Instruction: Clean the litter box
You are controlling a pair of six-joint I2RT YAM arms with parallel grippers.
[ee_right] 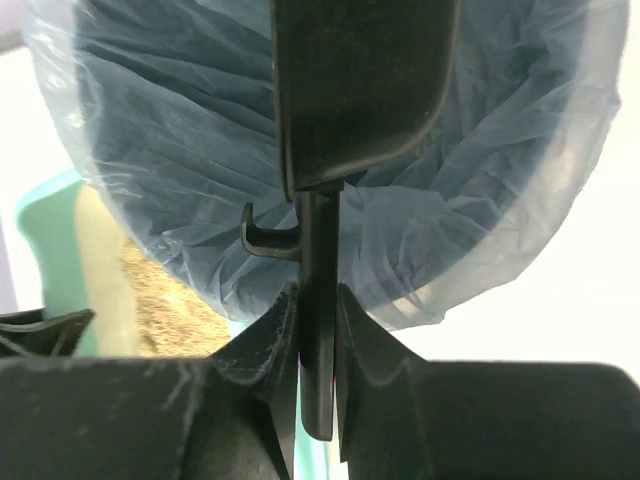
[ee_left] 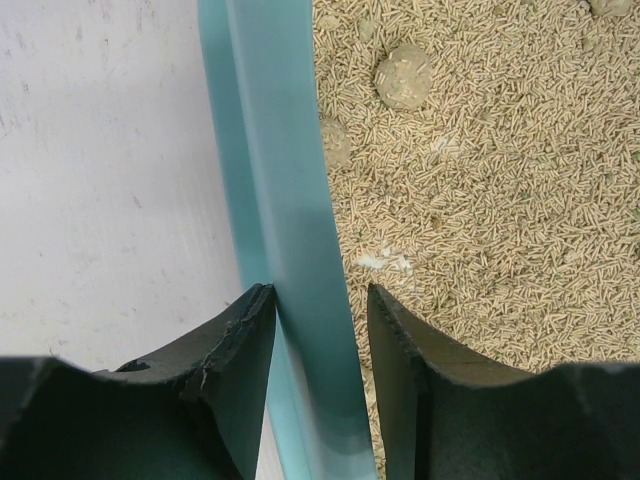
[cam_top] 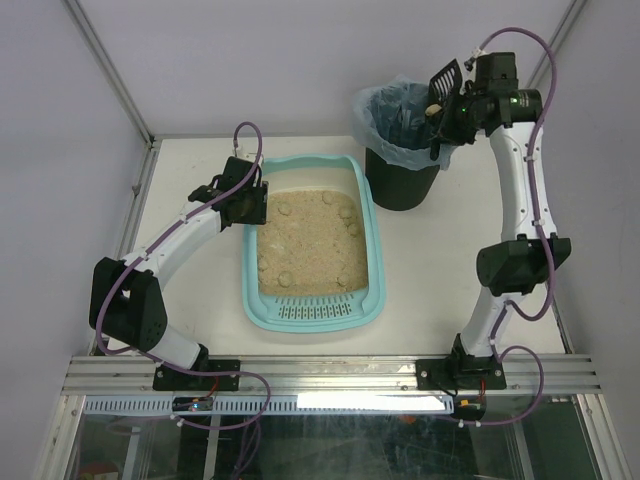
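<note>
The litter box is sitting in the middle of the white table, between the two arms, with its slotted end nearest the arm bases; sandy litter is filling it, and round clumps are lying on top. The left gripper is reaching to the box's left side; its fingers are closing on the teal rim, one outside over the table and one inside over the litter, so they are pinching the rim between them. The right gripper is hanging up high over the black bin, which is standing just beside the box's far right corner; a bluish bag is lining the bin. The right fingers are pressing tight on the thin handle of the black scoop; the scoop's head is pointing out over the open bag.
</note>
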